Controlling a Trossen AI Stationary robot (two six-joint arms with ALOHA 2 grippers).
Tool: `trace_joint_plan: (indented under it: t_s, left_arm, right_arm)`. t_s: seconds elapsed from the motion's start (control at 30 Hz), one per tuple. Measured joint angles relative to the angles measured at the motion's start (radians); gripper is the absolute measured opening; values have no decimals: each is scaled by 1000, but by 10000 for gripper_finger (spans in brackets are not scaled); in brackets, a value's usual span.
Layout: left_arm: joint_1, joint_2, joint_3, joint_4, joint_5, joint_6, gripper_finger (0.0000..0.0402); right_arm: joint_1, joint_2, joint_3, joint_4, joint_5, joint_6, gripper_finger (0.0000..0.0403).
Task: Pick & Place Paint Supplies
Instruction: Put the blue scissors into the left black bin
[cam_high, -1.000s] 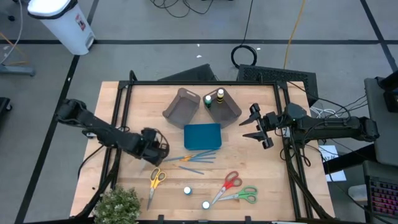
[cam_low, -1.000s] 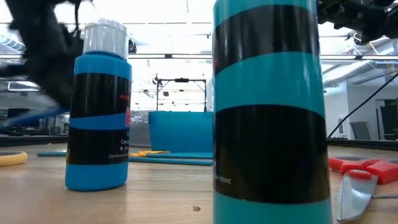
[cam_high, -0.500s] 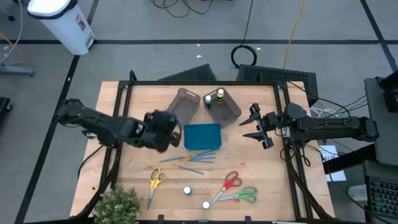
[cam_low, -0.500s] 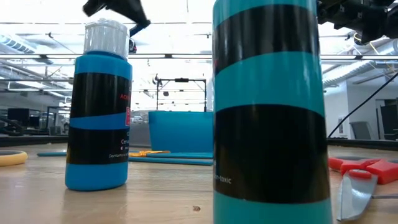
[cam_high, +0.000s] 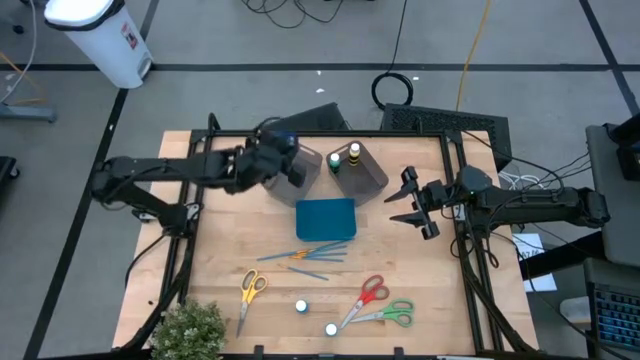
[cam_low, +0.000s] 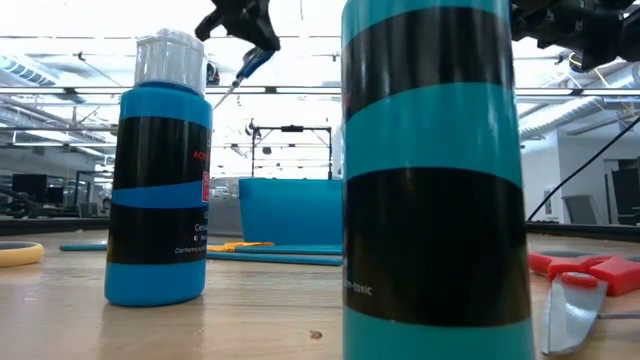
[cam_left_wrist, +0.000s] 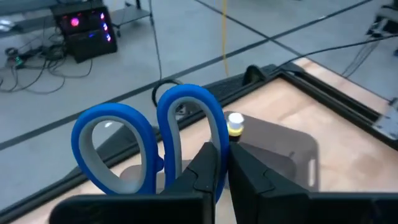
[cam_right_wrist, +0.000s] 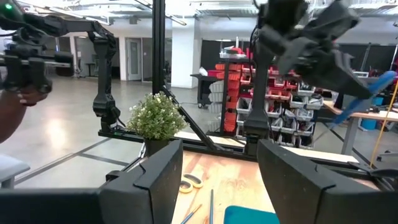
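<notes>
My left gripper is clamped on the blue-handled scissors and carries them high over the left grey bin near the table's far edge, I judge to drop them in. My right gripper, jaws apart, waits by the right edge. Open air under my load; the bin's rim and the bottles next door are what to clear.

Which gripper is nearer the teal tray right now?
Right. The left gripper, shut on the blue-handled scissors, hangs over the left bin just behind the teal tray. The right gripper, open, waits closer, to the tray's right.
</notes>
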Motion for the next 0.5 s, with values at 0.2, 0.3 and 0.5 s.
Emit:
trace_joint_plan:
  t_s: [0.2,0.3,0.5]
  left_arm:
    - [96,13,-58,63,86,6,22]
    - [127,38,-104,135,141,14,20]
    - [172,105,-152,246,199,34,21]
  right_arm:
    - [0,0,0,-8,0,0,198]
    - [0,0,0,-11,0,9,198]
    - [0,7,0,-18,-1,29,199]
